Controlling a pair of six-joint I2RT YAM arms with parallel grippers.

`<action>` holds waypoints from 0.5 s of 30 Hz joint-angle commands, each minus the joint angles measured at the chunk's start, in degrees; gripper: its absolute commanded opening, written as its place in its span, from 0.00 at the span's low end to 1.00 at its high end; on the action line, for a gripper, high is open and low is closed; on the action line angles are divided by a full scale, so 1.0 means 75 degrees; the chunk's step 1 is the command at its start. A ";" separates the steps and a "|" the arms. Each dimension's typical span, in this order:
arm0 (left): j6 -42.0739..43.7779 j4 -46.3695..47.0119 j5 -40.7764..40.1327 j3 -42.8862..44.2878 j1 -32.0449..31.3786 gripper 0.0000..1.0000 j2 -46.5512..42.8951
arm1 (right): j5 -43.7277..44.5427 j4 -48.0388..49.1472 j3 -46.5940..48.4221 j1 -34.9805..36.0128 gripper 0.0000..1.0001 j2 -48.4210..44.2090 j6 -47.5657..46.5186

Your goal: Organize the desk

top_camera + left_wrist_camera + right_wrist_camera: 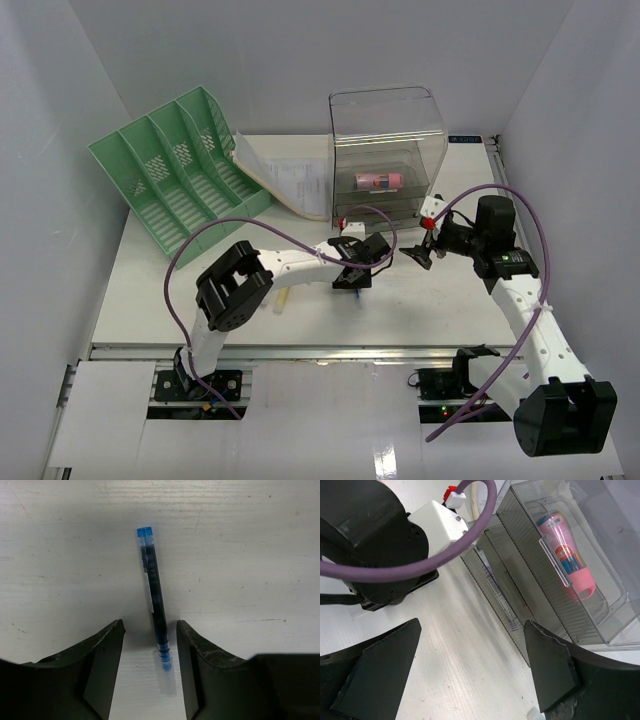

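2 L fingers spread astride blue pen | R fingers spread, empty | pink tube label unreadable

pen: mostly hidden under left end effector | papers: print too small to read

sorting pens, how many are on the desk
1 sure: a blue pen on the desk between the jaws of the left end effector. A pale stick near the front edge may be another; more could be hidden.
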 commanded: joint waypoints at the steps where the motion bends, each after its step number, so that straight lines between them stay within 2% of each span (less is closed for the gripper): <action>1: 0.0185 -0.0979 -0.0357 0.0166 -0.0085 0.55 0.0654 | -0.0385 0.0181 -0.0098 -0.0115 0.90 -0.0126 0.0136; 4: 0.0202 -0.1110 -0.0408 0.0272 -0.0139 0.51 0.0776 | -0.0442 0.0204 -0.0124 -0.0160 0.90 -0.0142 0.0159; 10: 0.0165 -0.1120 -0.0375 0.0148 -0.0168 0.26 0.0725 | -0.0543 0.0216 -0.0164 -0.0227 0.90 -0.0161 0.0171; 15: 0.0108 -0.1028 -0.0420 -0.0046 -0.0248 0.12 0.0442 | -0.0589 0.0227 -0.0197 -0.0272 0.90 -0.0173 0.0159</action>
